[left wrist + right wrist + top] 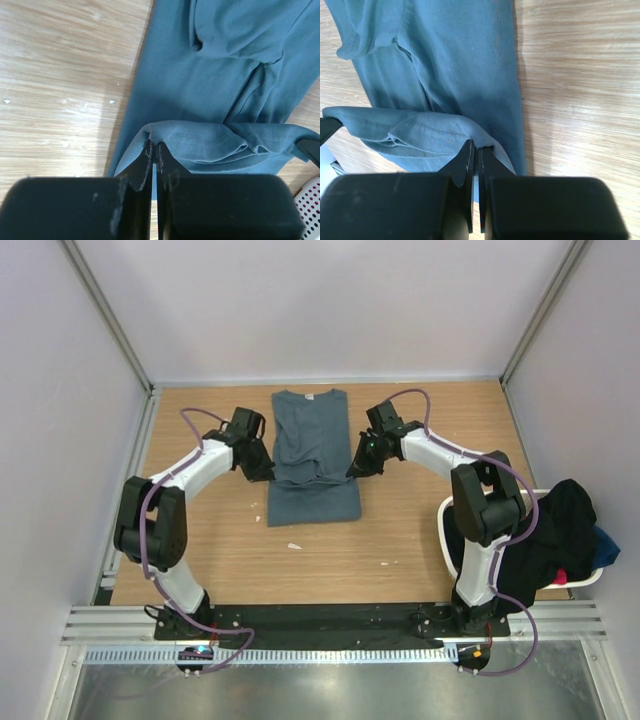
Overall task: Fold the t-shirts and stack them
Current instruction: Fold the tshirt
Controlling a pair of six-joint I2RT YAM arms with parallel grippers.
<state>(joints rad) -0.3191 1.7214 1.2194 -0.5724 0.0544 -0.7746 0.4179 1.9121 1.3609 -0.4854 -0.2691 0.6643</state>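
Note:
A slate blue-grey t-shirt (310, 455) lies lengthwise on the wooden table, neck at the far end, sleeves folded in. My left gripper (262, 468) is shut on the shirt's left edge, pinching a fold of hem cloth (155, 145). My right gripper (356, 468) is shut on the right edge, pinching the same fold (476, 146). The pinched hem is raised a little above the shirt body (200, 85), and it stretches between both grippers. The shirt body also shows in the right wrist view (465, 60).
A white laundry basket (588, 578) stands at the right table edge, holding black (550, 530), blue and red shirts. Bare wood (200, 550) lies in front of the shirt. Small white specks (294, 545) lie on the table. Walls enclose the back and sides.

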